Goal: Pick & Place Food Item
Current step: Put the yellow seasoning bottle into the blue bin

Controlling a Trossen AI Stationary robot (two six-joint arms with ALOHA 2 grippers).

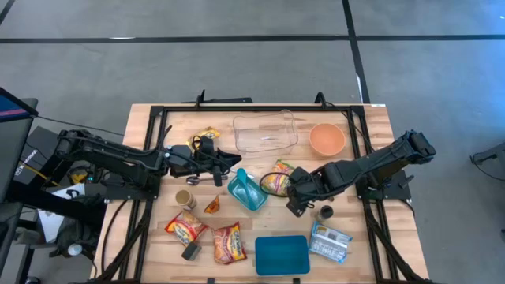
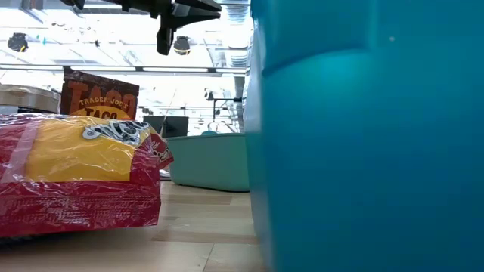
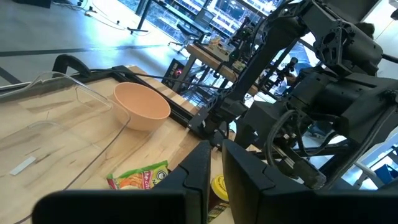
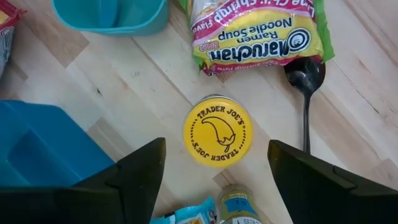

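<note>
- Right gripper point(image 4: 214, 171) hovers with fingers spread wide, directly above the yellow-lidded jar point(image 4: 217, 130) standing near the table's middle.
- Best lowered straight, straddling the lid evenly, clear of the spoon point(image 4: 306, 93) and noodle packet point(image 4: 258, 31).
- Left gripper point(image 3: 214, 180) is closed, idle.

Yellow tin lid point(image 4: 217, 130) w/ black chili logo, teal box point(image 1: 282, 255), peach bowl point(image 1: 327, 139), maybe black spoon point(image 4: 305, 81).
</note>
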